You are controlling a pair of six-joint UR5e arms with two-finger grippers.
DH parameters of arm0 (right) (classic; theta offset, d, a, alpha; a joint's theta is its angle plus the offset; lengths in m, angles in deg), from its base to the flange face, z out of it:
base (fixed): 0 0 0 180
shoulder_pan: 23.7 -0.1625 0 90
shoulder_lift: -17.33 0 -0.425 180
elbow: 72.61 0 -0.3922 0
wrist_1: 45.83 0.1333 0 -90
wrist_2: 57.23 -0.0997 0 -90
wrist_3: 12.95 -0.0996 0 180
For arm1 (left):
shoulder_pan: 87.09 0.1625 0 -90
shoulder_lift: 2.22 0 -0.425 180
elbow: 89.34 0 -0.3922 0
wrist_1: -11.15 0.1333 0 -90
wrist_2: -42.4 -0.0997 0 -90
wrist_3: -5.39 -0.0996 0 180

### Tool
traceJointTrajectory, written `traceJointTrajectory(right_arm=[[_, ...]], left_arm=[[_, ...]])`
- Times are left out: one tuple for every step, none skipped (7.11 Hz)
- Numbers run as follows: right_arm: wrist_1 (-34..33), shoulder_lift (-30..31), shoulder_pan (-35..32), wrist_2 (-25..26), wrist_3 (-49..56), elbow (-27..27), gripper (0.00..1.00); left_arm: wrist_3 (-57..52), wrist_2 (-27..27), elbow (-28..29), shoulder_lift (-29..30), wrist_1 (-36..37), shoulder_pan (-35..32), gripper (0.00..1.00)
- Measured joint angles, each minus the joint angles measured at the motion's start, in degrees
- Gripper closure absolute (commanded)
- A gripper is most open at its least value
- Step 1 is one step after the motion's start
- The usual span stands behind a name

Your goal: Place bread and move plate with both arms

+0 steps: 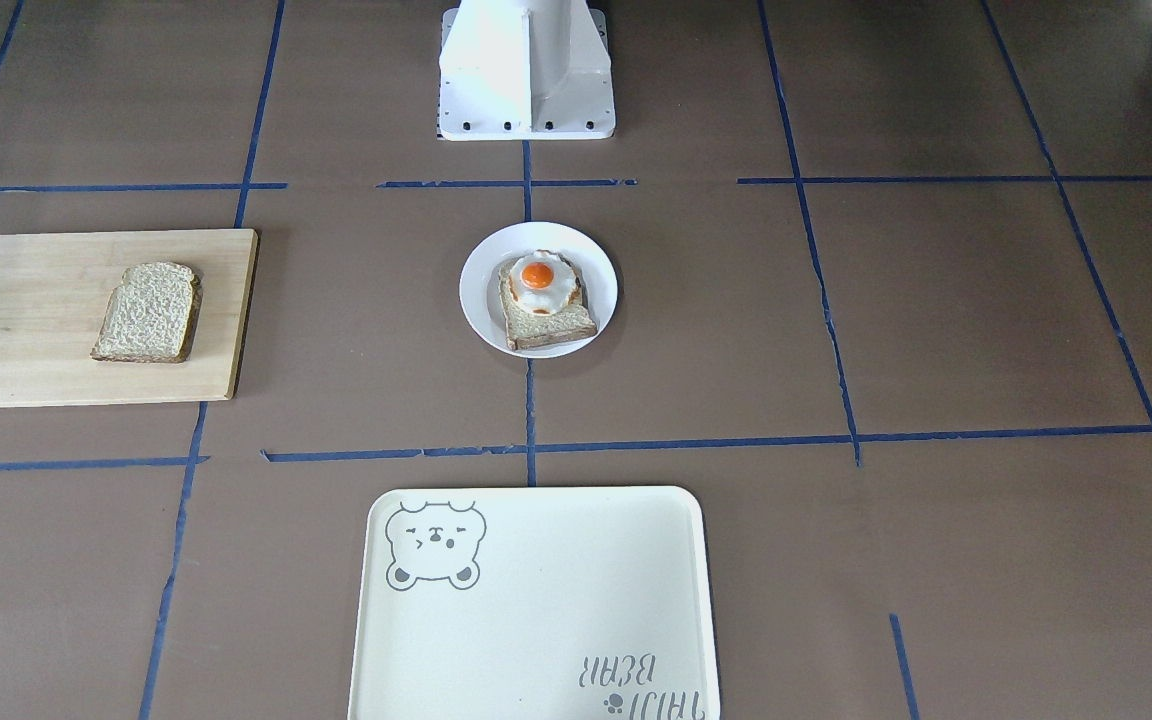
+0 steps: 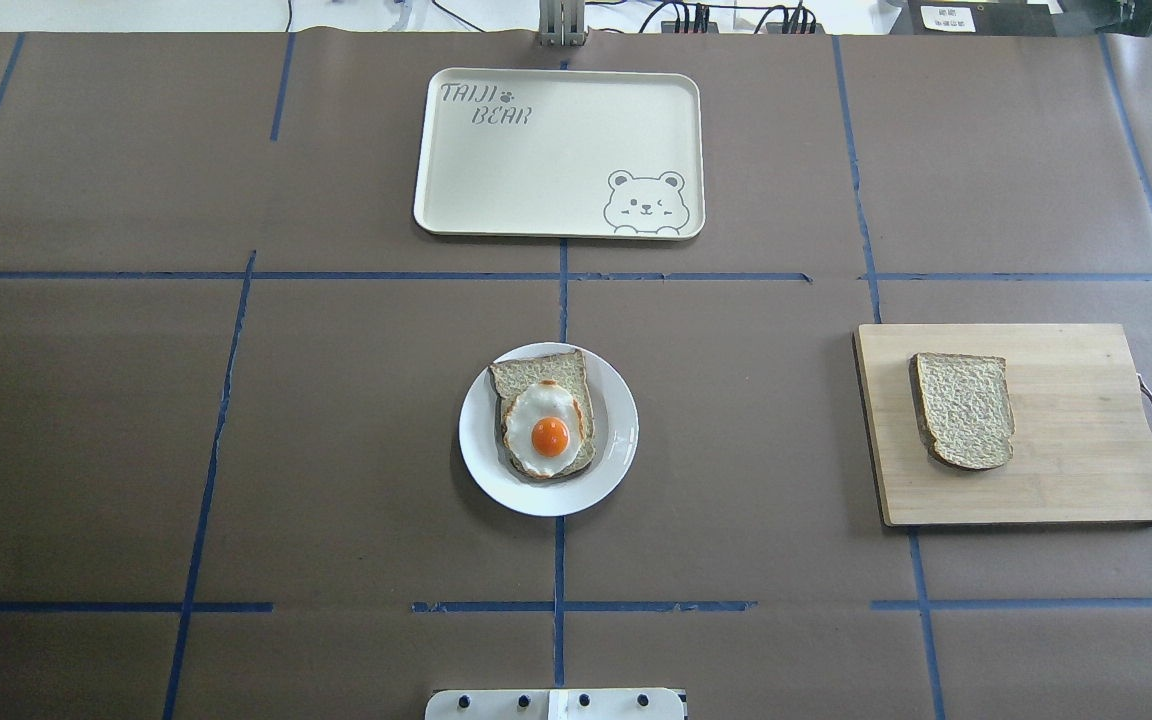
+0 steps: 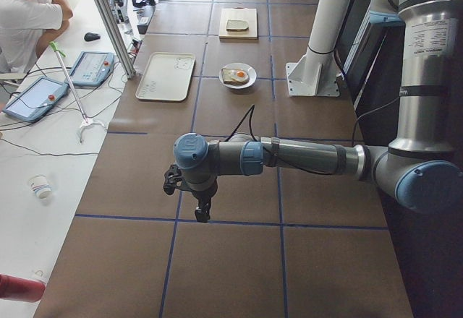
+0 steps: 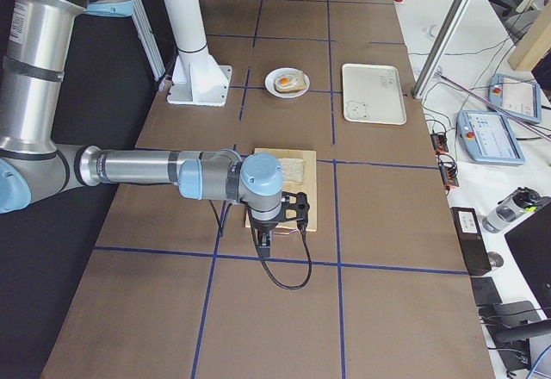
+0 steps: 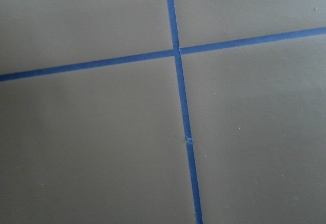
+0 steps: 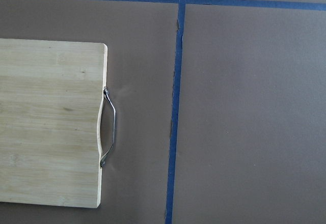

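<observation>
The plain bread slice lies flat on a wooden cutting board on the robot's right; it also shows in the front view. The small white plate sits at the table's middle and holds a slice topped with a fried egg. My left gripper hangs well above bare table at the robot's far left, far from the plate. My right gripper hangs just past the board's handle end. I cannot tell whether either gripper is open or shut.
A cream rectangular tray with a bear drawing lies beyond the plate. The white robot base stands behind the plate. The board's metal handle points outward. A seated operator and tablets are off the table.
</observation>
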Motion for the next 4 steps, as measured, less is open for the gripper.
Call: traceJointTrajectory(right_arm=[[0.05,0.00,0.00,-0.05,0.02,0.00,0.00],[0.10,0.00,0.00,-0.13,0.16,0.00,0.00],[0.12,0.06,0.00,-0.17,0.40,0.00,0.00],[0.14,0.12,0.00,-0.18,0.42,-0.08,0.00]], left_arm=[[-0.04,0.04,-0.20,-0.12,-0.08,0.03,0.00],[-0.08,-0.08,-0.59,-0.27,-0.25,0.06,0.00],[0.00,-0.35,-0.84,-0.39,-0.39,0.08,0.00],[0.18,-0.34,-1.01,-0.41,-0.47,0.09,0.00]])
